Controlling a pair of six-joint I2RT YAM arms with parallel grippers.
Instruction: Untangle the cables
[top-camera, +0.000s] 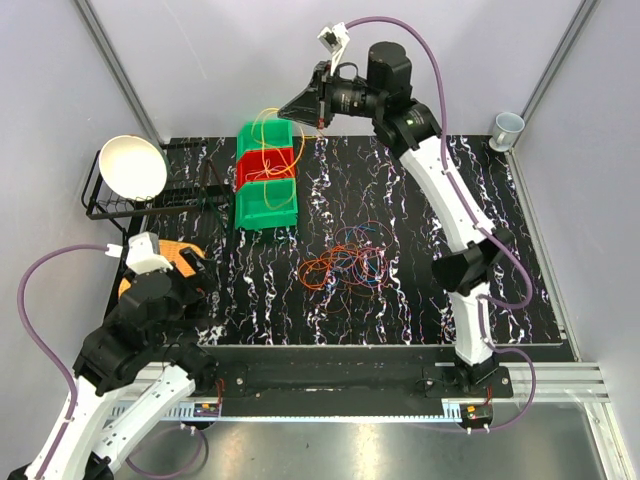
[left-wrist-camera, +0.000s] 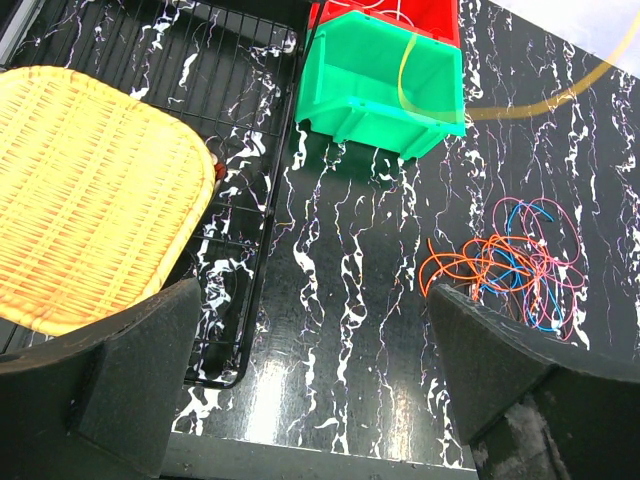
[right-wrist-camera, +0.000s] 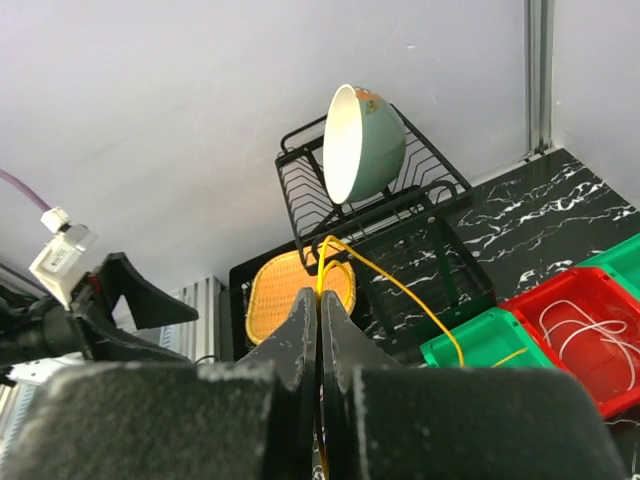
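Observation:
A tangle of thin orange, red and blue cables (top-camera: 345, 262) lies on the black marbled table, also seen in the left wrist view as the cable tangle (left-wrist-camera: 520, 265) by my right finger. My right gripper (top-camera: 285, 113) hangs high above the stacked bins, shut (right-wrist-camera: 319, 300) on a yellow cable (right-wrist-camera: 400, 290) that loops down into the green bin (right-wrist-camera: 480, 350). The yellow loop (top-camera: 268, 125) rises over the bins. My left gripper (left-wrist-camera: 310, 330) stands wide open and holds nothing, low at the table's front left (top-camera: 192, 272).
Green bins (top-camera: 266, 205) and a red bin (top-camera: 268, 168) stand stacked at the back centre; the red bin (right-wrist-camera: 570, 330) holds pale loops. A black wire rack (top-camera: 120, 205) carries a white bowl (top-camera: 133, 165). A yellow woven mat (left-wrist-camera: 90, 190) lies left. A cup (top-camera: 508, 128) sits back right.

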